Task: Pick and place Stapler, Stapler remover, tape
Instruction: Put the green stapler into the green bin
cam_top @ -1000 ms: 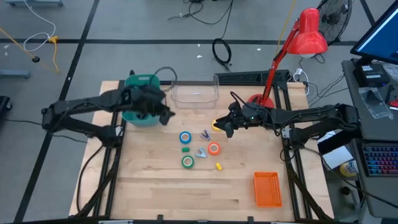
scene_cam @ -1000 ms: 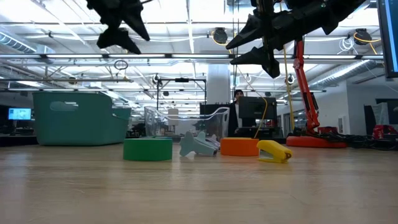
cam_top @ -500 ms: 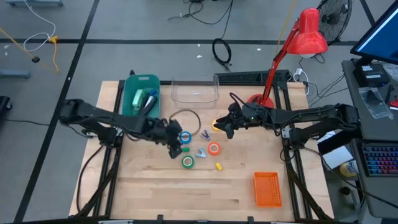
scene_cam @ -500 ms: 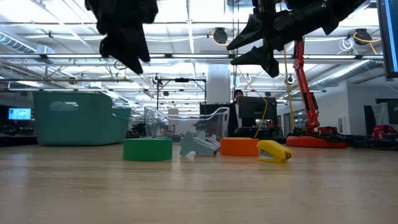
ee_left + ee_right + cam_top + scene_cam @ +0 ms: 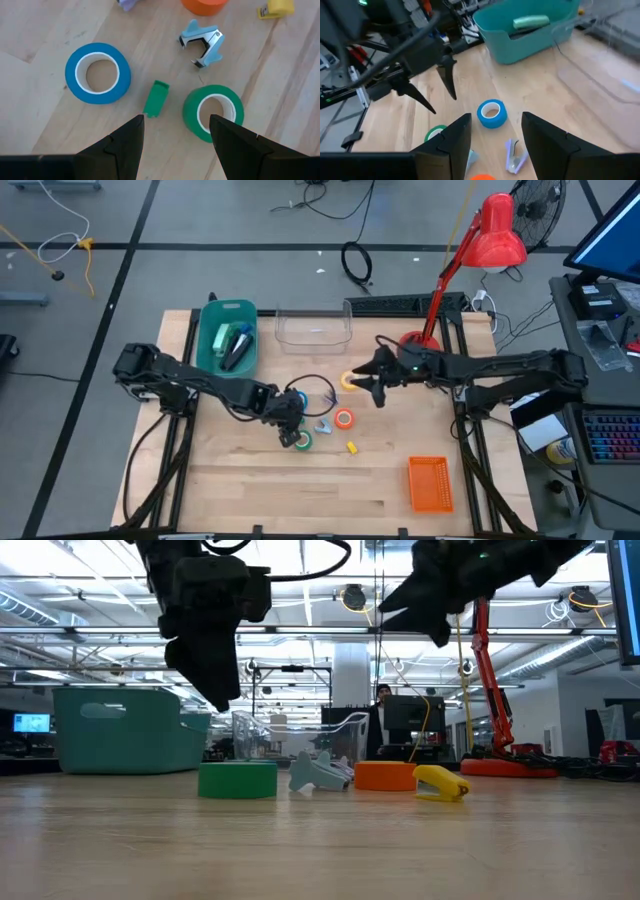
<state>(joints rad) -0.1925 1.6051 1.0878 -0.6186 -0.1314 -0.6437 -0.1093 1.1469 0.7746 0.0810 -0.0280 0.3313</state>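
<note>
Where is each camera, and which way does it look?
High view: above the table, looking straight down; shows both arms, left gripper and right gripper.
Low view: at tabletop height, looking level across into the room; grippers hang in from above.
Left wrist view: on the left arm, looking down past its open fingers.
Right wrist view: on the right arm, looking past its open fingers toward the left arm.
Shared: the green tape and blue tape.
</note>
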